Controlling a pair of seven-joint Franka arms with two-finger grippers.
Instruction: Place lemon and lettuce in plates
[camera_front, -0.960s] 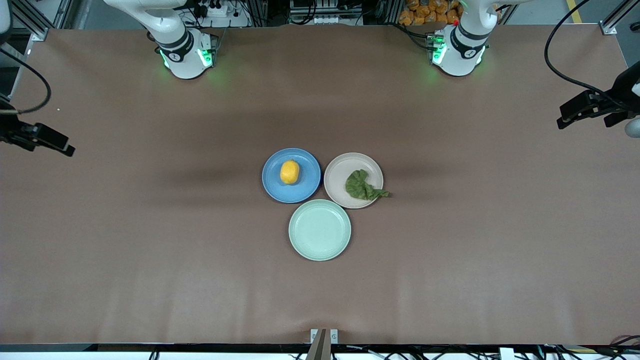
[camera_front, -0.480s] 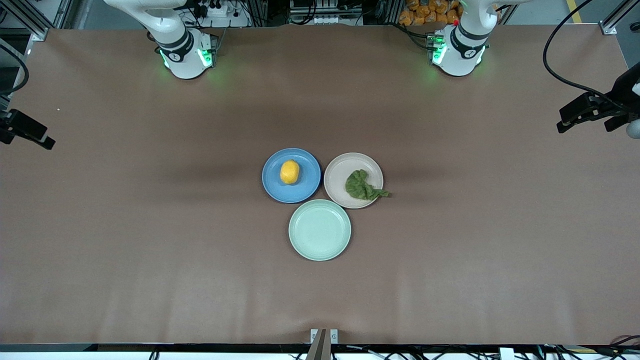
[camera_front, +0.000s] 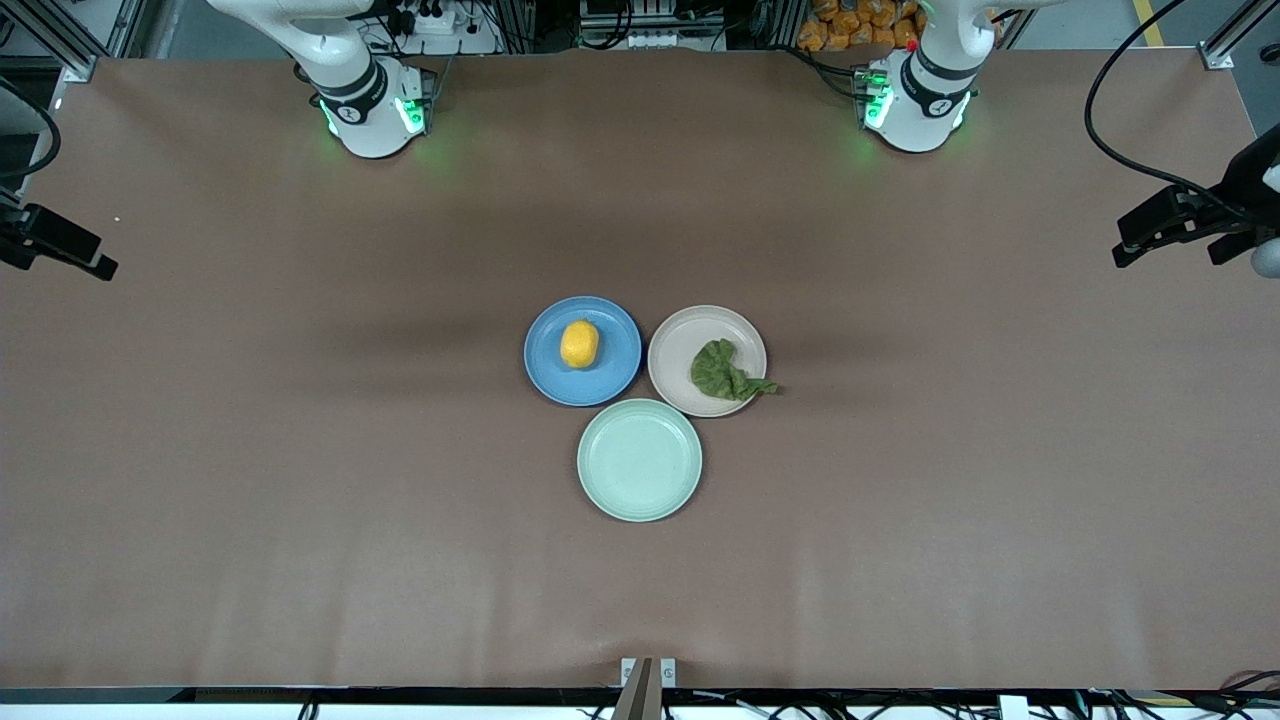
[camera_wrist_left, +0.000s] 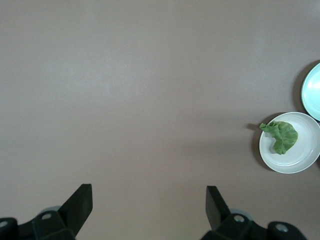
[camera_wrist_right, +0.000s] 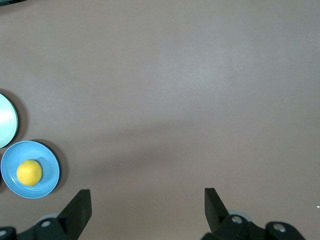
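Observation:
The lemon (camera_front: 579, 343) lies on the blue plate (camera_front: 620, 375). The lettuce (camera_front: 722, 372) lies on the beige-pink plate (camera_front: 683, 345), its pointed tip over the rim toward the left arm's end. My left gripper (camera_front: 1165, 248) is open and empty over the left arm's end of the table, well apart from the plates. My right gripper (camera_front: 55, 262) is open and empty over the right arm's end. The left wrist view shows the open left gripper (camera_wrist_left: 149, 196), the lettuce (camera_wrist_left: 282, 137) and its plate (camera_wrist_left: 300, 161). The right wrist view shows the open right gripper (camera_wrist_right: 147, 197), the lemon (camera_wrist_right: 29, 172) and the blue plate (camera_wrist_right: 48, 161).
A pale mint-green plate (camera_front: 639, 459) with nothing on it sits nearer the front camera, touching the other two plates. It also shows in the left wrist view (camera_wrist_left: 312, 92) and the right wrist view (camera_wrist_right: 6, 120). Brown table cover (camera_front: 300, 480) lies all around the plates.
My right gripper has drawn back toward the right arm's end of the table and risen slightly in the view. The left gripper, the plates, lemon and lettuce have hardly moved.

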